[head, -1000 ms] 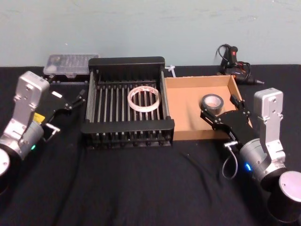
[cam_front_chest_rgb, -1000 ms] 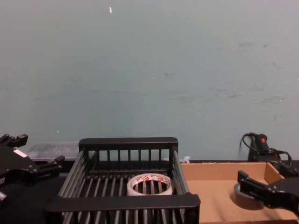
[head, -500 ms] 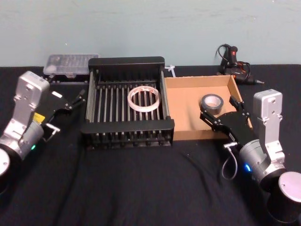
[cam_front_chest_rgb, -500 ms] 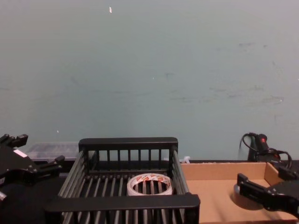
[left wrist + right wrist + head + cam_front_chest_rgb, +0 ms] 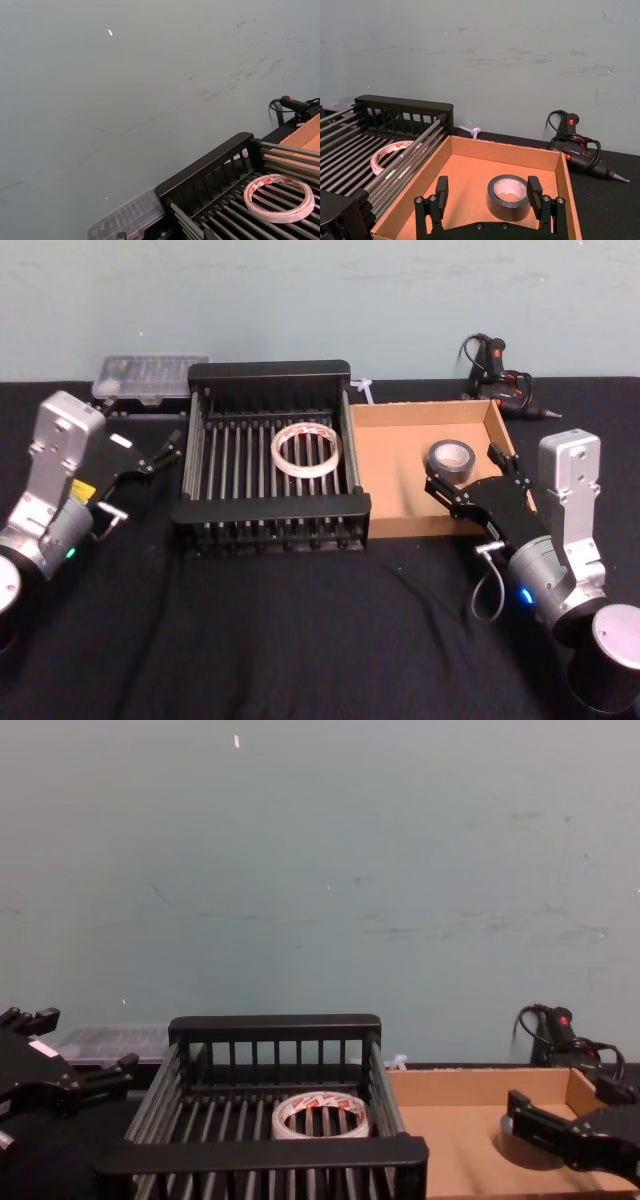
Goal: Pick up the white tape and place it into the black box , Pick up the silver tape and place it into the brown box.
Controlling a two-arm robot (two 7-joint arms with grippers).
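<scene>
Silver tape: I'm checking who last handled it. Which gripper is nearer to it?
Right. The right gripper sits open just in front of the silver tape in the brown box; the left gripper is far off, left of the black box.

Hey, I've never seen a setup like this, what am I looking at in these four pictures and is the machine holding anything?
This is a two-armed robot at a black table. One picture looks down from its head, one looks forward from its chest, and one comes from each wrist. The white tape lies in the black box, a slatted crate. The silver tape lies in the brown box, a cardboard tray beside it. The right claw hangs open over the tray's near right part, empty, its fingers on either side of the silver roll. The left claw waits open, left of the crate. Nothing is held.
</scene>
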